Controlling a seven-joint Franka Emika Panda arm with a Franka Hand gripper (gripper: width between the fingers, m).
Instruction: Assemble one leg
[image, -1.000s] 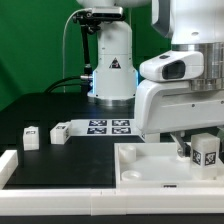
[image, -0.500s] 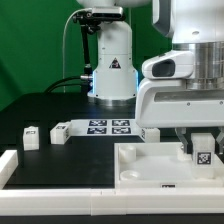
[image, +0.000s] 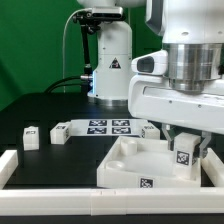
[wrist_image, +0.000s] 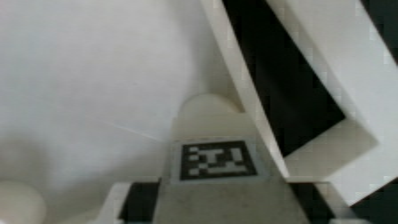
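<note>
In the exterior view my gripper is shut on the leg, a stubby white post with a square tag facing the camera. It holds the leg upright over the right corner of the white tray-like top, which lies skewed on the table. I cannot tell whether the leg touches the top. In the wrist view the leg sits between the two dark pads of the gripper, above the top's flat inner face, close to its raised rim.
Two loose white legs lie at the exterior view's left. The marker board lies behind the top, with another small white part beside it. A white rail borders the front edge, and the robot base stands at the back.
The gripper has turned and moved left with the leg in it. The tray-like top has slid left and rotated, and now lies skewed.
</note>
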